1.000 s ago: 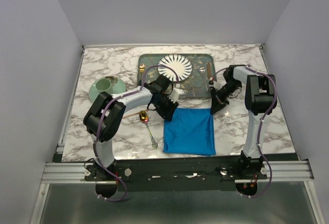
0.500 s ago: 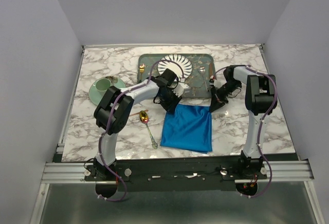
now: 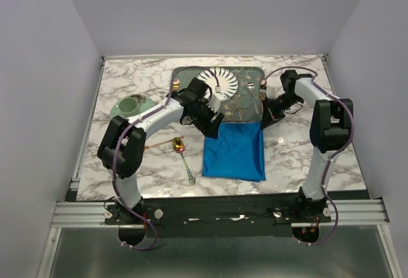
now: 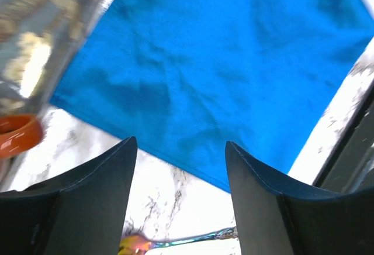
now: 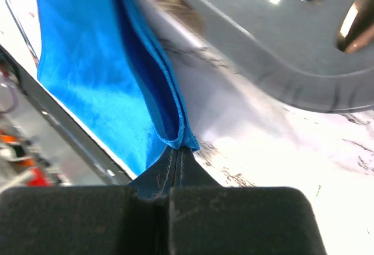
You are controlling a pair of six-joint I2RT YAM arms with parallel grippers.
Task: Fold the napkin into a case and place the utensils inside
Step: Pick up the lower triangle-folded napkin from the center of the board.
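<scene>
Directly ahead of the tools, the napkin [image 3: 234,153] is lying mostly flat. Right gripper [image 5: 177,167] is clenching its doubled corner, lifting and shifting the napkin by it. Left gripper [image 4: 178,173] is hovering released near the opposite corner. Behind its fingers, the spoon [image 3: 183,153] is waiting outside the cloth.

Table [image 3: 127,157]: we see white marble with grey veins.
Tray [image 3: 242,107]: grey-green and patterned, at the far middle of the table.
Plate [image 3: 226,83]: white with dark radial stripes, lying on the tray's far part.
Saucer [image 3: 118,111]: pale green, at the far left.
Cup [image 3: 129,104]: pale green; we see it standing on the saucer.
Cutlery [image 3: 255,96]: one silvery piece on the tray's right side.
</scene>
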